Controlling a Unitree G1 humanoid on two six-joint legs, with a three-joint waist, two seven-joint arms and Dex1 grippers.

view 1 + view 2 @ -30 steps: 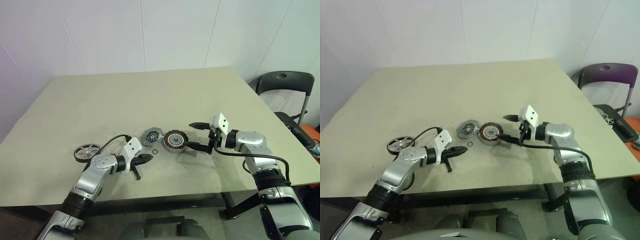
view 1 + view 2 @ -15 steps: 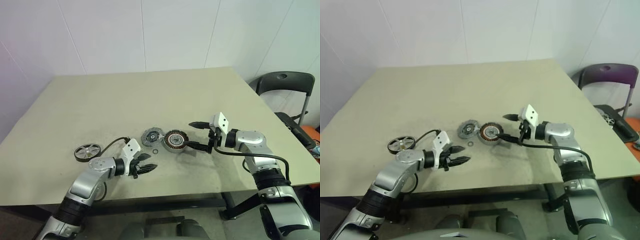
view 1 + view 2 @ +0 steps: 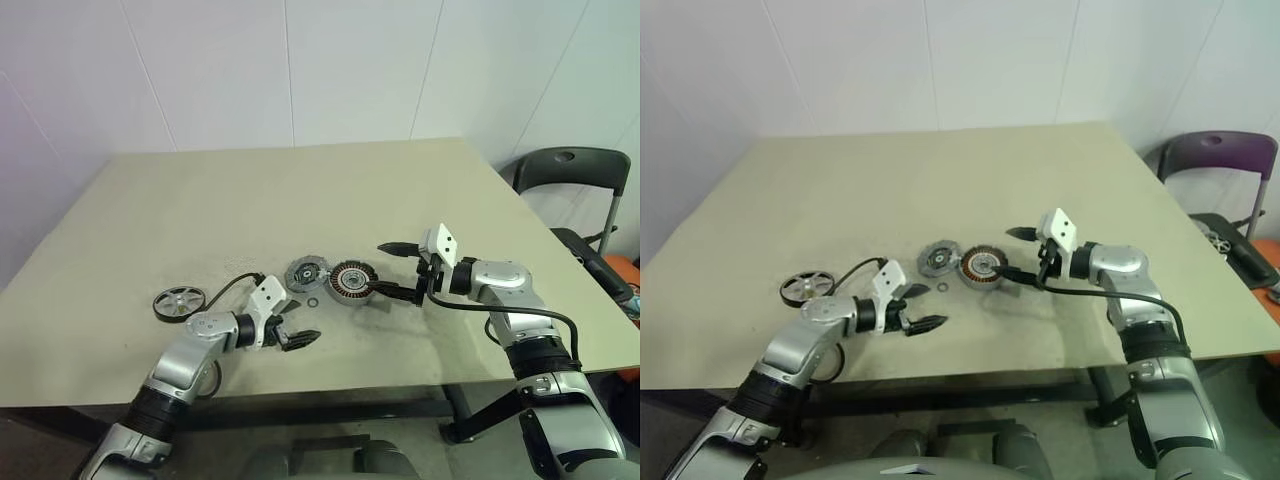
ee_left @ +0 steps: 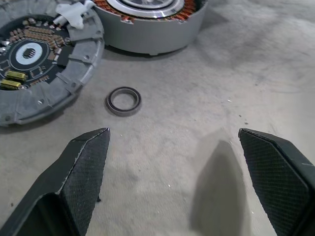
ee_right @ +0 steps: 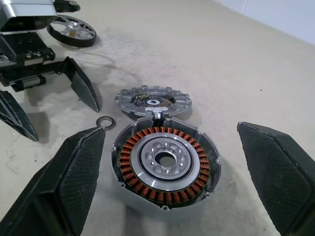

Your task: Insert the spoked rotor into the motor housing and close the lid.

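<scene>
The spoked rotor [image 3: 178, 301] lies flat on the table's left side, behind my left arm. The motor housing [image 3: 351, 280], with copper windings, sits at mid-table, and the lid [image 3: 305, 272] lies touching it on its left. My left gripper [image 3: 298, 328] is open and empty, low over the table just in front of the lid, pointing toward the housing [image 4: 152, 24]. My right gripper [image 3: 382, 270] is open and empty, its fingers spread just right of the housing [image 5: 165, 164]. The lid [image 5: 152, 102] shows beyond it.
A tiny thin ring [image 4: 123, 100] lies on the table in front of the lid, just ahead of my left fingers. A dark chair [image 3: 570, 165] stands off the table's right side. The table's front edge [image 3: 330, 385] runs some way behind both grippers.
My left gripper has gone from shut to wide open, staying near the same spot. The right arm and the parts on the table have not moved.
</scene>
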